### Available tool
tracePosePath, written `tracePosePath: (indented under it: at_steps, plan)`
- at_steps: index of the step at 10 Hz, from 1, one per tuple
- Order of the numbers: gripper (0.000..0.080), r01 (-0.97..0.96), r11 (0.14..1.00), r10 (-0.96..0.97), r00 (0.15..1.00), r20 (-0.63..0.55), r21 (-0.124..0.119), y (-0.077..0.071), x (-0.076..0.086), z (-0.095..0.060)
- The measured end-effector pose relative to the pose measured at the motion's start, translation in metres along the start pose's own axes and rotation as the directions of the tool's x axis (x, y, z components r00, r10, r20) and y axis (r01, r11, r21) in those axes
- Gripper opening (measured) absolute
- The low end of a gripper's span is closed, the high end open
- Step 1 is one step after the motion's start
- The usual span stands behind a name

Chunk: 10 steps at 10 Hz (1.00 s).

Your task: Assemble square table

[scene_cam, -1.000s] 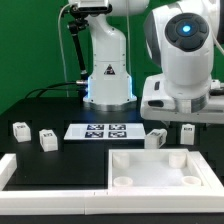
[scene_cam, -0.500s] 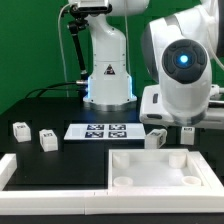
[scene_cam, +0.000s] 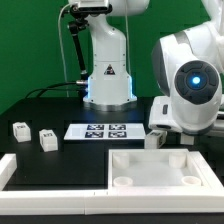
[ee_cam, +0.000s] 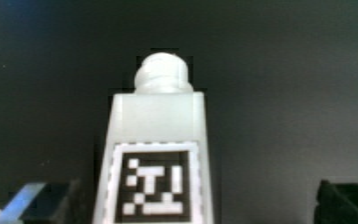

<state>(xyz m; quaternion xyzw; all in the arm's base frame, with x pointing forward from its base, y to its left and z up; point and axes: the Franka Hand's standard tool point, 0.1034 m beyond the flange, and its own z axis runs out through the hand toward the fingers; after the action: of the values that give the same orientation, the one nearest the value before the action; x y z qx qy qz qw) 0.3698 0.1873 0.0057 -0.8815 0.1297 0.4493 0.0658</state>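
The arm [scene_cam: 195, 85] has dropped lower over a leg [ee_cam: 158, 130], its hand [ee_cam: 185, 200] wide open (nothing gripped).

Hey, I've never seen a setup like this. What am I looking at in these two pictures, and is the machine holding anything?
It is a robot arm with a two-finger gripper, putting together a small square table. One picture comes from a camera off the arm, the other from a camera on its wrist. On the dark surface lie the white table top, two loose legs at the exterior view's left, and the marker board, a fixed sheet of tags. The wrist view shows another leg between the open fingers. Nothing is held yet.
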Motion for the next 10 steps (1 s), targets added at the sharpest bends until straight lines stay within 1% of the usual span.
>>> tracePosePath:
  at_steps: [1,2,3,4,5,6,10]
  plan:
    - [0.0649,-0.003,1.0,0.003,1.0,0.005,0.0,0.0022,0.0011,0.0011]
    - [0.0613,-0.002,1.0,0.002,1.0,0.003,-0.001,0.0015,0.0011,0.0012]
    - [0.0613,-0.001,1.0,0.001,1.0,0.003,-0.001,0.0013,0.001,0.0013]
    - [0.0421,-0.001,1.0,0.001,1.0,0.003,-0.001,0.0013,0.001,0.0013]
    - [0.0421,-0.001,1.0,0.001,1.0,0.003,-0.001,0.0013,0.001,0.0013]
    - [0.0288,-0.001,1.0,0.001,1.0,0.003,-0.001,0.0013,0.001,0.0013]
    - [0.0288,-0.001,1.0,0.001,1.0,0.003,-0.001,0.0013,0.001,0.0013]
